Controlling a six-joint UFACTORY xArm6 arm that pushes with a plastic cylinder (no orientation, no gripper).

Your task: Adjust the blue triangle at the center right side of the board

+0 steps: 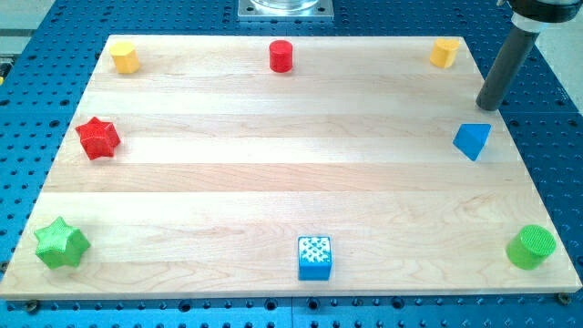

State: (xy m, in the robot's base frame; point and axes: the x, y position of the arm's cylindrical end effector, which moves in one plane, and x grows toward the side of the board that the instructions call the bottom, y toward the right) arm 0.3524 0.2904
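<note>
Where the pale wooden worktop [273, 173] lies on a blue perforated base [36, 55], its grain runs in long bands across the view and its surface is smooth. No hand is fitted to this arm, so nothing is held; it ends in a straight dark rod, and my tip [488, 107] sits at the worktop's right edge, just above the blue triangle [472, 140] and apart from it.

The blue triangle is a small wedge with a lighter upper face and darker side, one corner pointing toward the view's bottom. It stands at the centre right of the worktop, near the right edge.

Eight blocks are counted:
- Two yellow blocks: one at top left [125, 57], one at top right [444, 53], the first faceted, the second round.
- One red cylinder [281, 56], top centre.
- One red star [97, 138], ridged, at left.
- One green star [61, 243], bottom left.
- One blue cube [314, 257] with a white speckled top, bottom centre.
- One green cylinder [531, 246], ribbed, bottom right.
- One blue triangle.
</note>
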